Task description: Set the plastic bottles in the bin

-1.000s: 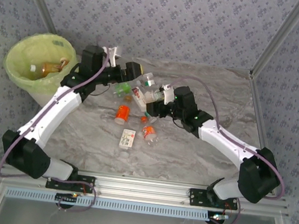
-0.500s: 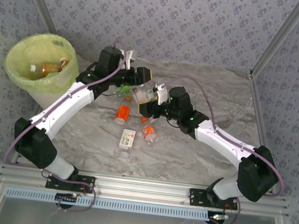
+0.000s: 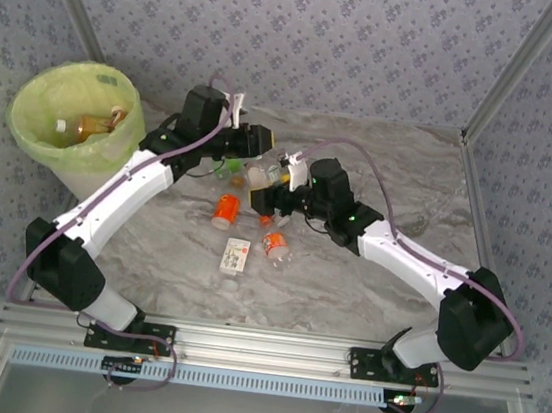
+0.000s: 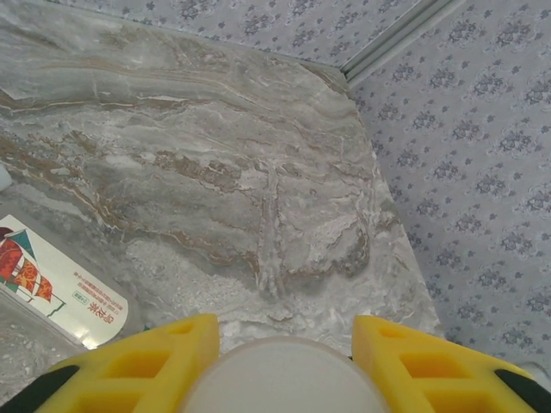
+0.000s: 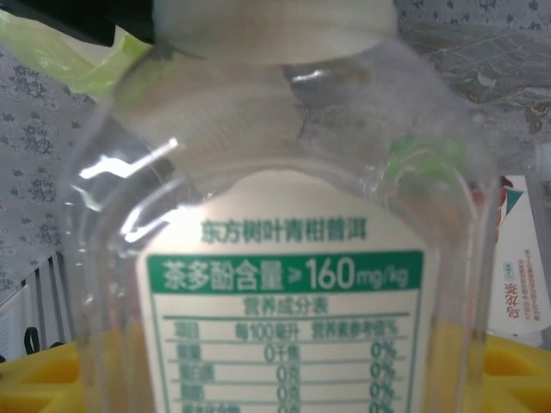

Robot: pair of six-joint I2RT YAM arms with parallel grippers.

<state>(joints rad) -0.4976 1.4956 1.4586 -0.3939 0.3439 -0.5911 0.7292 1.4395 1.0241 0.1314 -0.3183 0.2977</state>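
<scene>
A clear plastic bottle (image 3: 259, 176) with a white and green label (image 5: 284, 292) hangs between both grippers above the table's middle. My left gripper (image 3: 256, 149) (image 4: 284, 361) is shut on its white cap (image 4: 284, 387), one yellow finger (image 4: 146, 361) on each side. My right gripper (image 3: 265, 197) (image 5: 284, 379) stands open around the bottle's body, its yellow fingers (image 5: 34, 379) at either side. Several more bottles lie on the table: an orange-labelled one (image 3: 225, 209), a white-labelled one (image 3: 236, 255) and a red-labelled one (image 3: 275, 244). The bin (image 3: 25, 120) stands at the far left with bottles (image 3: 94, 127) inside.
A green bottle (image 3: 225, 168) lies under the left arm. Another white-labelled bottle (image 4: 52, 288) lies below the left gripper. Patterned walls and a metal post (image 3: 503, 83) close off the marble table (image 3: 411, 173). Its right half is bare.
The left arm swung right to the bottle held by the right gripper and closed on its cap. The right gripper's fingers have since spread apart.
</scene>
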